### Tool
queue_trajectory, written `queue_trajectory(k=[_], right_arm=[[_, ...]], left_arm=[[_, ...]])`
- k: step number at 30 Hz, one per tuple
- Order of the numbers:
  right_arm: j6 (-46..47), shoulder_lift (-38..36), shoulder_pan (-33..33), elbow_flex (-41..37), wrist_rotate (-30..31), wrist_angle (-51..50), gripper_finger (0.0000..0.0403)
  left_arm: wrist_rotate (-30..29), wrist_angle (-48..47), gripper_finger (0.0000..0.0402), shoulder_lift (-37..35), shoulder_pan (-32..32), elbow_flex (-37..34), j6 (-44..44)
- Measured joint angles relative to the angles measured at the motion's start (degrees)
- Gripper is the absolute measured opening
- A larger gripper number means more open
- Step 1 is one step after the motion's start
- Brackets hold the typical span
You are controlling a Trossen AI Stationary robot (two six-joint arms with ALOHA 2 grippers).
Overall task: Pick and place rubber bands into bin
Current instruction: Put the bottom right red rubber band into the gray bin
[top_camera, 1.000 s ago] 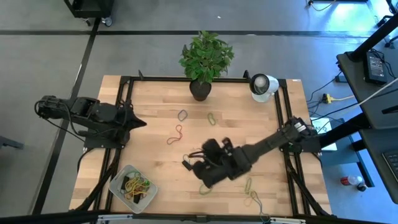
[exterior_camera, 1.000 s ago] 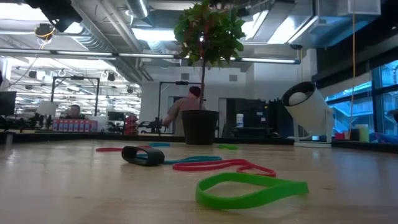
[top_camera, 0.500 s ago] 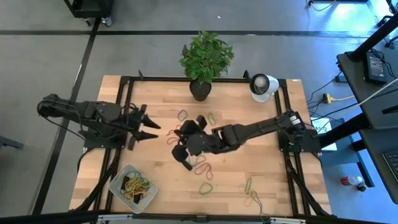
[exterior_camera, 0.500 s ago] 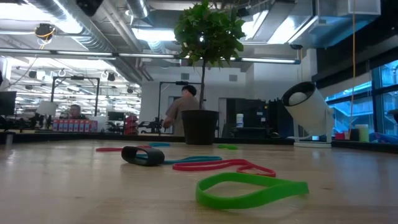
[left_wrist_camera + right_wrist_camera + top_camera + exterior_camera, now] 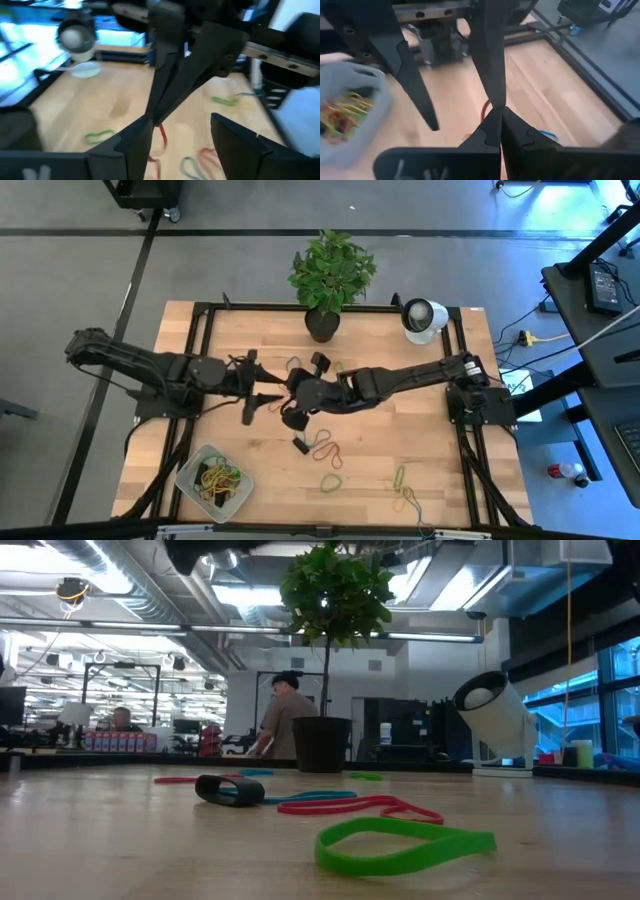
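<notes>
Above the table's middle, my right gripper point(image 5: 284, 398) is shut on a red rubber band point(image 5: 162, 136). It reaches in from the right. My left gripper point(image 5: 264, 388) comes from the left and is open, its two fingers point(image 5: 134, 146) standing either side of the right gripper's tips without touching them. The bin point(image 5: 213, 478), a whitish tray, rests on the table at the near left with several rubber bands in it. Loose rubber bands lie flat on the table: red point(image 5: 325, 448), green point(image 5: 331, 481), dark point(image 5: 293, 365). My right gripper pinches the red rubber band between its two fingers, at their free ends point(image 5: 496, 114). The fingers slant down from the table's right side. A short piece of the band point(image 5: 487, 107) shows at the tips, and the rest hangs slack below them.
A small black block point(image 5: 300, 445) lies near the red band. A potted plant point(image 5: 323, 323) and a white round device point(image 5: 421, 317) stand at the far edge. More bands lie near right point(image 5: 401, 477). A person point(image 5: 282, 720) stands in the room behind.
My right gripper, shut throughout, has swung from the near middle toward the far left, rolling as it went, and now meets my left gripper. My left gripper has reached toward the table's middle and opened.
</notes>
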Motion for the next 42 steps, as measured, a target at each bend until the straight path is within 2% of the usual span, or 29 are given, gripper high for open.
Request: queue_trajectory(k=[6,11,20,26,30,35,42], right_arm=[[-4.11,-0.84,-0.80,0.01,-2.01,-4.14,0.0000],[-7.29,-1.80,-1.98,0.29,-7.08,-4.84,0.0000],[-15.89,-2.54,-2.64,0.14,-7.73,-1.52,0.0000],[-17.74,-2.83,-2.69,0.16,-8.60,1.03,0.0000],[-16.04,-2.83,-2.73,0.16,-8.55,1.02,0.0000],[-11.95,-2.83,-2.73,0.16,-8.42,0.72,0.0001],[-2.46,-2.83,-2.73,0.14,-8.30,-5.49,0.0043]], left_arm=[[-5.81,1.47,0.0158,1.83,-0.01,0.00,-1.04],[-11.02,4.19,0.0152,2.04,0.06,-0.07,-0.91],[-9.42,3.90,0.0170,1.96,0.17,-0.04,-4.97],[-9.37,0.79,0.0160,2.04,0.17,-0.04,-8.36],[-8.13,-3.23,0.0118,2.04,0.17,-0.04,-11.12],[-4.84,-5.37,0.0017,2.02,0.15,-0.04,-13.18],[1.51,-6.99,0.0003,1.50,0.01,-0.02,-15.98]])
